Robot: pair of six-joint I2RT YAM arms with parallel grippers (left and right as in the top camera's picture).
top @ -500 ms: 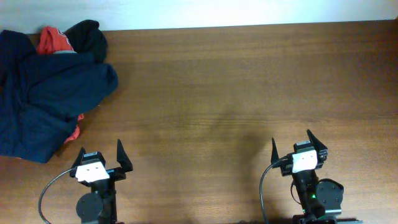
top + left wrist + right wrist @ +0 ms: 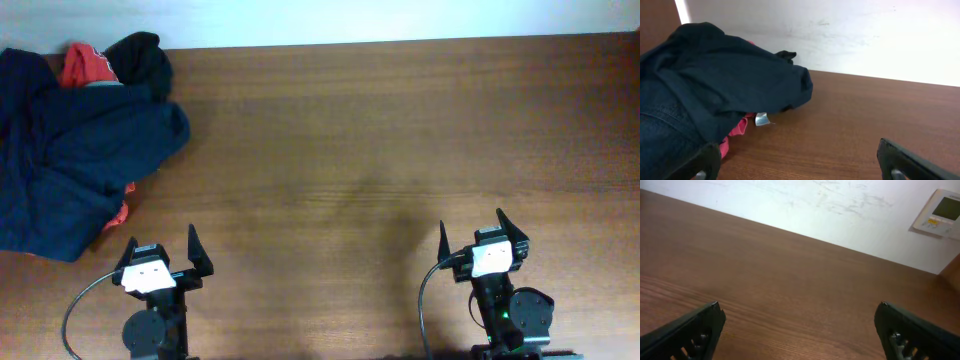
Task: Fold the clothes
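Setting: indoor robot test room, lab-like.
Evidence: wood-grain bench [image 2: 380, 150] stretching ahead of both claws; scuffed white wall [image 2: 790, 205] beyond the right claw [image 2: 470, 220]; wall-mounted control panel [image 2: 942, 212] ahead-right of it; black cables [image 2: 424, 300] trailing behind the left claw [image 2: 161, 238] and the right claw.

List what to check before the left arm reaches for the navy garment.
1. Open and empty, left pincer: ok.
2. Open and empty, right pincer: ok.
3. Is the navy garment spread flat: not ok, heaped at the table's far left.
4. Is the navy garment apart from other clothes: not ok, it lies over the red garment, with the black garment against it.
5. Path from left pincer to heap unobstructed: ok.
6. Whole navy garment in view: cannot tell, it runs off the overhead view's left edge.
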